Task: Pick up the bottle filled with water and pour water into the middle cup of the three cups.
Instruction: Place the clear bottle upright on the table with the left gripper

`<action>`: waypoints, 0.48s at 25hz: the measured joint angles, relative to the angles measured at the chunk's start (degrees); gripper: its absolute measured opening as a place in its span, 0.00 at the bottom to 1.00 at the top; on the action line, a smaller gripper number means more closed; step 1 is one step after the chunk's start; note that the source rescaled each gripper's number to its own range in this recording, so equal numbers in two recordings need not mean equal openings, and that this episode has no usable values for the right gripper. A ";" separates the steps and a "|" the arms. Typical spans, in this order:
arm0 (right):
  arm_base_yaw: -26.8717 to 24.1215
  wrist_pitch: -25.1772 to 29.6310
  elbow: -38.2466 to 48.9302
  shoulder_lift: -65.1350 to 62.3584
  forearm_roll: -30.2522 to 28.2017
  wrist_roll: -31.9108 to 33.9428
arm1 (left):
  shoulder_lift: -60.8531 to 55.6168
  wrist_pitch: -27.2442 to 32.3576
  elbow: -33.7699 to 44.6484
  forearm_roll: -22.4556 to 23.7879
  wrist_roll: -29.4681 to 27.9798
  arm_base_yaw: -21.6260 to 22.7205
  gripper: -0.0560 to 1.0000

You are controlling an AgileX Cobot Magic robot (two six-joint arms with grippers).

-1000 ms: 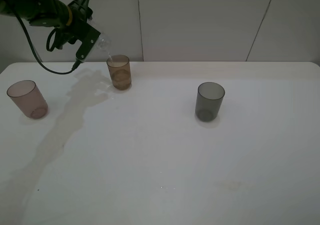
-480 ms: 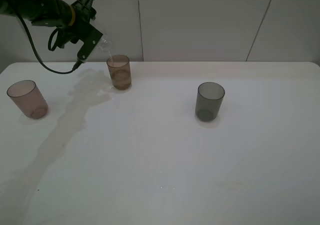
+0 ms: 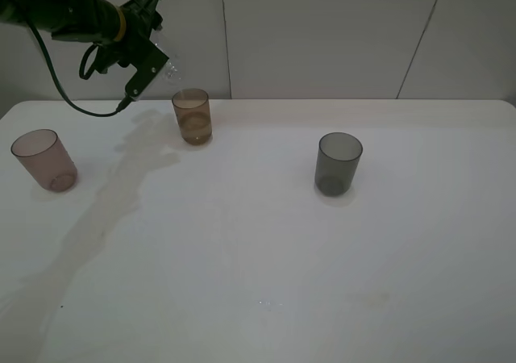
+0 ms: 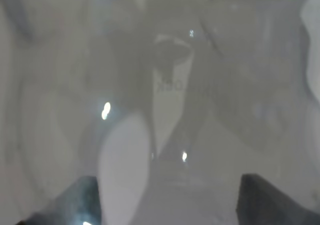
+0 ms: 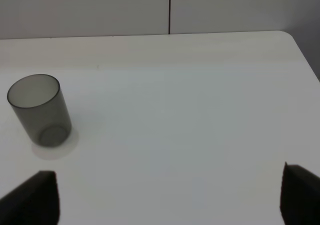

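Left arm is reaching high over the table's [image 3: 322, 242] far-left side, left pincer [image 3: 153, 42] clamping the bottle [image 3: 170, 71]. The clear bottle is barely showing against the wall and is blurring the left wrist view. Its long axis is slanting, mouth pointing down at the amber cup [image 3: 193, 117], just above the rim. Right pincer [image 5: 165, 200] is standing apart.

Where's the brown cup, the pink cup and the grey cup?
translucent amber-brown tumbler [image 3: 192, 121]: high camera view, middle of its side wall.
translucent pinkish-mauve tumbler [image 3: 46, 163]: high camera view, its side wall.
dark smoky-grey tumbler [image 3: 339, 166]: high camera view, its side wall.
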 joint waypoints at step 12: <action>0.00 0.00 0.00 0.00 0.00 0.00 | 0.00 0.05 0.00 7.03 -0.22 -0.65 0.06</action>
